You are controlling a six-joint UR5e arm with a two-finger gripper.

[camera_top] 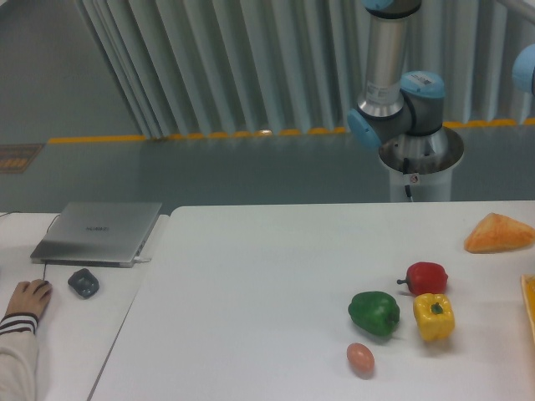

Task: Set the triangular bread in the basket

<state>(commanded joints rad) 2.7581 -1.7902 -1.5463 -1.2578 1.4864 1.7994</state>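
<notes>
White table [251,284], fixed camera view. Triangular bread [499,233] lies flat near the right edge, toward the back, nothing touching it. Basket [530,305] shows only as a narrow orange strip at the right frame edge, nearer the camera than the bread; bare tabletop between the two.

Cluster of produce left of the basket strip: red bell pepper [427,276] at the back, yellow bell pepper [434,317] just in front of it and about touching, green bell pepper [374,312] just beside the yellow one on its left. Small tan egg [360,358] sits alone in front of the green pepper, near it but apart. The cluster is left of the bread-to-basket stretch, not in it.

Robot arm [393,100] rises behind the table's far edge; base, lower joints and a bit of the forearm at the top right visible. The gripper is out of frame, so finger state cannot be told.

Side desk at left: closed silver laptop [99,231], dark mouse [83,282], a person's hand [29,298] resting at the edge.
</notes>
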